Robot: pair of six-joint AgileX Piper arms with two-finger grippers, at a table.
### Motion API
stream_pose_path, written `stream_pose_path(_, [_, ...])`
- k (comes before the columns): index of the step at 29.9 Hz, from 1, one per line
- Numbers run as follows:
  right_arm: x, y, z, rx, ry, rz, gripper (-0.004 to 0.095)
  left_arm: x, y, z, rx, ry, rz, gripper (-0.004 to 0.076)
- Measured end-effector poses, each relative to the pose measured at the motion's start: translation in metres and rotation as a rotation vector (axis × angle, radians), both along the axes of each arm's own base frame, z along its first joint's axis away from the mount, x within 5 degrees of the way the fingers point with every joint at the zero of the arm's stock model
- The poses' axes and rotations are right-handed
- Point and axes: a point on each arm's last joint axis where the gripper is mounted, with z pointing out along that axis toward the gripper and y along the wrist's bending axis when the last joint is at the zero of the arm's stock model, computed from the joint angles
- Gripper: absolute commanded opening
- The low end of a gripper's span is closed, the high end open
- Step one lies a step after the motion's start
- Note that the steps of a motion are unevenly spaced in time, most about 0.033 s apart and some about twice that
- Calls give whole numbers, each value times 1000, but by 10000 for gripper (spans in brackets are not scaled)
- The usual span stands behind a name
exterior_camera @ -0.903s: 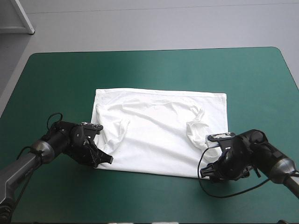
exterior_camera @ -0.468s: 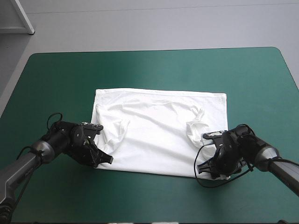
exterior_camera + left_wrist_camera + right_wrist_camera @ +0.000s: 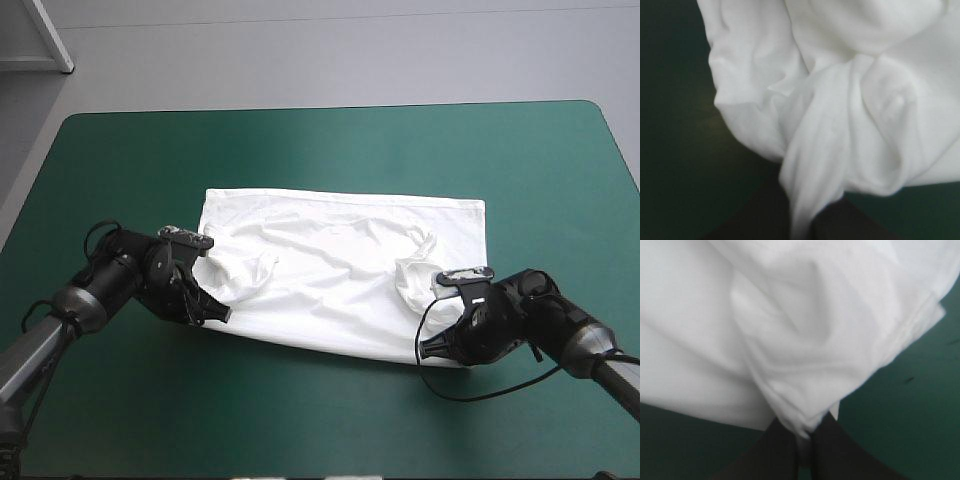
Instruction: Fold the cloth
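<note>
A white T-shirt (image 3: 340, 255) lies spread out near the middle of a table with a teal-green cover (image 3: 330, 150). Two black robot grippers hold its near edge.

At the T-shirt's near left corner, the left gripper (image 3: 213, 312) has its two fingers (image 3: 760, 220) all but closed, with a fold of white cloth pinched between them. In the left wrist view, the pinched fold runs out from between the fingers into a bunched, creased mass of cloth just ahead of the gripper. The cover shows beside it.

At the T-shirt's near right corner, the right gripper (image 3: 437, 350) is likewise clamped nearly closed on the cloth. In the right wrist view, the corner of the T-shirt is caught at the fingertips. A stitched hem runs away from them along the T-shirt's side edge, with the cover showing beside it.

Between the two held corners, the T-shirt's near edge runs in a slightly slanted line. Farther in, the sleeve on the left side (image 3: 262, 272) and the sleeve on the right side (image 3: 415, 270) lie folded inward on the T-shirt's body. Each is a rumpled ridge just beyond its gripper. The middle of the T-shirt is softly wrinkled. The T-shirt's far edge (image 3: 345, 196) lies straight and flat on the cover, which stretches on beyond it to the table's far edge.
</note>
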Motion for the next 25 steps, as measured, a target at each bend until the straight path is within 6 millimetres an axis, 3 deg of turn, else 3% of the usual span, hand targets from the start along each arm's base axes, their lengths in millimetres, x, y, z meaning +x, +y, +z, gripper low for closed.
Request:
stream_pose_path(6, [20, 5, 52, 20, -159, 28, -19, 28, -9, 36, -9, -57, -32, -8])
stream_pose_path(10, [45, 6, 85, -51, -302, 10, -19, 56, -17, 47, -8, -81, -54, -8])
stream_pose_path(15, [83, 5, 106, -134, -412, -47, -19, 96, -22, 55, -12, -119, -41, -8])
stream_pose_path(19, [120, -2, 105, -140, -438, -110, -19, 128, -17, 63, -23, -174, -11, -8])
stream_pose_path(25, [163, -4, 81, -116, -486, -131, -19, 168, -10, 55, -51, -250, 28, -8])
